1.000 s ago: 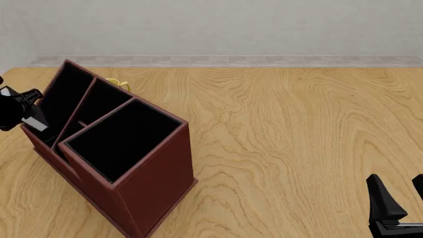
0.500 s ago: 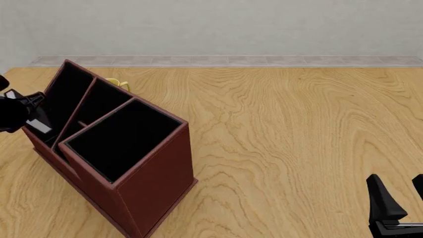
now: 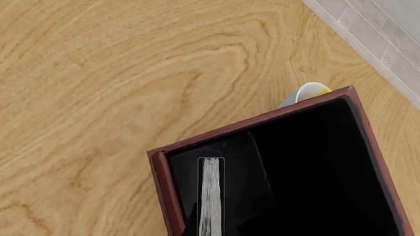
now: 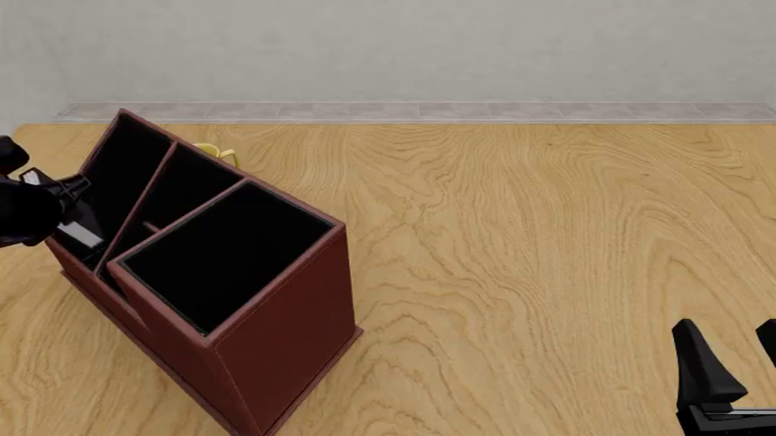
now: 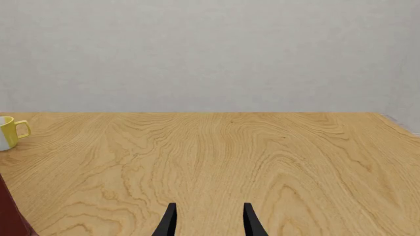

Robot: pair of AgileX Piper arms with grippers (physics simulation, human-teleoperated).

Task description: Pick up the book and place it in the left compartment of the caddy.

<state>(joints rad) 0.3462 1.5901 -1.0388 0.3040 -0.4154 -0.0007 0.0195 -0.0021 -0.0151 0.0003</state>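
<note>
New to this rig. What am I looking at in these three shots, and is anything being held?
These are simulator renders of two robot arms at a wooden table. The front view looks down from behind the arms. The other two pictures come from cameras mounted just behind each gripper.

On the table stands a tall reddish-brown caddy with black compartments. A yellow mug sits behind it.

The left gripper is at the caddy's outer narrow slot. It appears to grip the book, whose pale page edge shows inside that slot in the left wrist view. The fingers themselves are hard to make out against the black lining.

The right gripper is open, holds nothing, and sits low near the table's right side.
</note>
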